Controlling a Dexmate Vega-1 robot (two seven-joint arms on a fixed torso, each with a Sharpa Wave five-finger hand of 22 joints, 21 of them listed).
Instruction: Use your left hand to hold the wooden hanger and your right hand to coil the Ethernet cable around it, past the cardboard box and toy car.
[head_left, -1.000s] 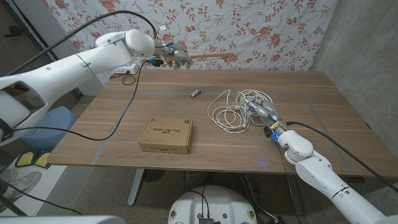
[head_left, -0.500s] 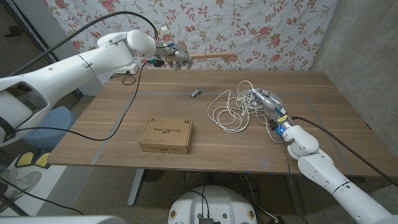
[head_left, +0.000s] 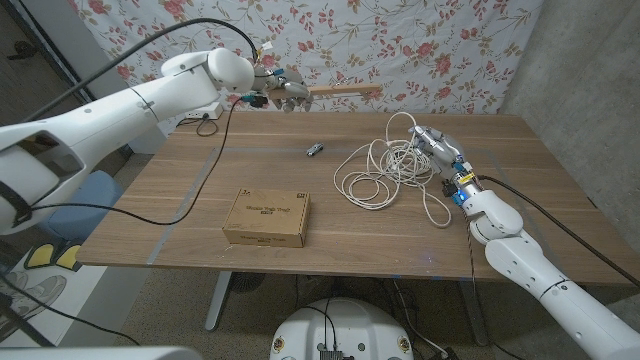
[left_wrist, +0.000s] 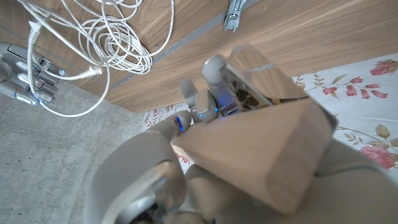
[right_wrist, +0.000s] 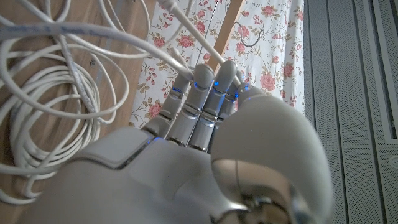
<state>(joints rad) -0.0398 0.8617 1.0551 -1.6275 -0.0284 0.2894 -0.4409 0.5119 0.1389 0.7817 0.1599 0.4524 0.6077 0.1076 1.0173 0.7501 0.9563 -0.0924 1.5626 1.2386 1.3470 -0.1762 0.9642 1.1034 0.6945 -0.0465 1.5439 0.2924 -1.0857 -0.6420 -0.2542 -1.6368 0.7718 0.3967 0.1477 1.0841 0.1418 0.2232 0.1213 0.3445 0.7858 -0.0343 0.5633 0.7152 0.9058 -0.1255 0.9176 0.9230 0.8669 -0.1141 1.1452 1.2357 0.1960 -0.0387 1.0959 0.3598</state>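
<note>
Floral cloth backs the wooden desk. Left hand grips the rigid pale wooden hanger aloft beyond the far edge; right hand lifts limp, tangle-prone white Ethernet cable strands near the right edge.

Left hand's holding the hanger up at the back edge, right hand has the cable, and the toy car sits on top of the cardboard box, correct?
Not quite. The toy car isn't on the cardboard box; the head view shows it on the bare table, apart from the box and farther back. The rest holds: the left hand holds the hanger up at the back edge, and the right hand has the cable.
</note>
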